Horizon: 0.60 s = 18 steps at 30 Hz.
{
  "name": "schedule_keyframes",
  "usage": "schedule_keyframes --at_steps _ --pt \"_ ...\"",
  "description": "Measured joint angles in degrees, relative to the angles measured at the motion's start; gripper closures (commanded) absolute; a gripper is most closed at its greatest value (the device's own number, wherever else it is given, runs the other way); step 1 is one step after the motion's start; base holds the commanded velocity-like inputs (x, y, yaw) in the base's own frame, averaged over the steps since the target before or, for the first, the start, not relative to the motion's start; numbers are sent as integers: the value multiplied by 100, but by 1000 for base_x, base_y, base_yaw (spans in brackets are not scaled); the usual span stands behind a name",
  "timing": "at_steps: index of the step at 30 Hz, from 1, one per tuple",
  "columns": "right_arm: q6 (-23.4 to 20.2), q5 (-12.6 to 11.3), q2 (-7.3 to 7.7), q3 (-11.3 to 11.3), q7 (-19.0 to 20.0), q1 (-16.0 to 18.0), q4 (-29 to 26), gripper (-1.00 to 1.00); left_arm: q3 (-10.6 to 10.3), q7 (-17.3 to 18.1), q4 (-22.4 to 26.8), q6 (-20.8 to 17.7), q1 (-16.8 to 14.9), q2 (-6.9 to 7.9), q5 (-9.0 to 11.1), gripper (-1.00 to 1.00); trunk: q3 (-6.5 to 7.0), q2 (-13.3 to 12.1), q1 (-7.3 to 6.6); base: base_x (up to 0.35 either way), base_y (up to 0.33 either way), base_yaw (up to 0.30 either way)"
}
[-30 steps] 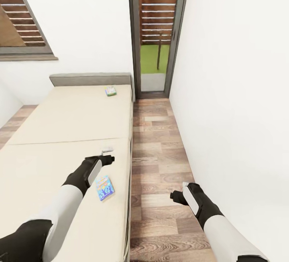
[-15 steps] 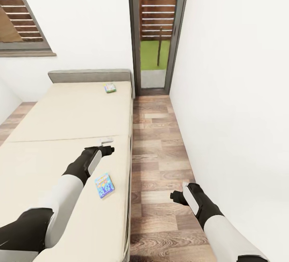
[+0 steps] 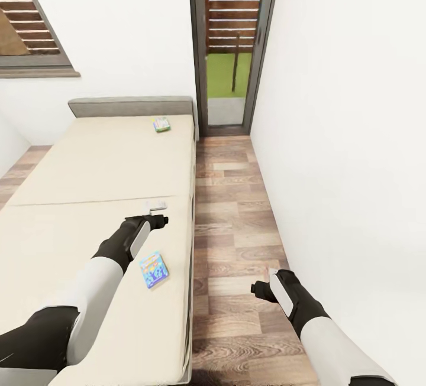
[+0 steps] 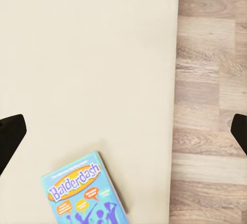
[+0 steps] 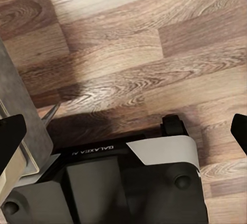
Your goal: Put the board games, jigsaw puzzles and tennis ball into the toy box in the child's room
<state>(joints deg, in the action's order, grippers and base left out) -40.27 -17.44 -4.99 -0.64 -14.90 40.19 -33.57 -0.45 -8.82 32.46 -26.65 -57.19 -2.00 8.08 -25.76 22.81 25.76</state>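
Note:
Two board games lie on the cream bed (image 3: 89, 167). The blue-yellow one (image 3: 154, 269) (image 4: 82, 193), printed "Balderdash", rests near the bed's right edge. The other (image 3: 161, 123) is far off by the grey headboard. My left gripper (image 3: 157, 213) (image 4: 123, 134) hovers open over the mattress just beyond the blue box, with nothing between its fingers (image 4: 11, 137). Over the wood floor beside the bed, my right gripper (image 3: 261, 287) (image 5: 123, 128) is open and holds nothing. The table, toy box, jigsaw puzzles and tennis ball are out of view.
A strip of wood-plank floor (image 3: 236, 220) runs between the bed and the white wall on the right. It ends at a dark-framed glass door (image 3: 231, 49). A slatted window (image 3: 32, 25) is at the upper left. My own base (image 5: 118, 183) shows below the right gripper.
The whole view has shifted slightly, so the camera moved. The left gripper sits a little farther along the bed from the blue box. The right arm looks the same.

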Motion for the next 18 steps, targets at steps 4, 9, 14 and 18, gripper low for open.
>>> schedule_keyframes --at_steps 4,9,14,18 --pt "0 1 0 0 0 3 0 -100 4 0 1 1 0 -7 -5 -100 -38 0 0 0 0 0" --pt "-2 1 0 0 0 4 0 -100 -1 0 1 1 0 -10 -7 -100 -85 0 0 0 0 0" --pt "-1 17 0 0 0 0 0 -100 -2 4 4 -4 0 -3 -11 -100 -132 0 0 0 0 0" --pt "-5 28 0 0 5 3 0 -100 -4 6 5 -6 0 -2 -15 -100 -170 0 0 0 0 0"
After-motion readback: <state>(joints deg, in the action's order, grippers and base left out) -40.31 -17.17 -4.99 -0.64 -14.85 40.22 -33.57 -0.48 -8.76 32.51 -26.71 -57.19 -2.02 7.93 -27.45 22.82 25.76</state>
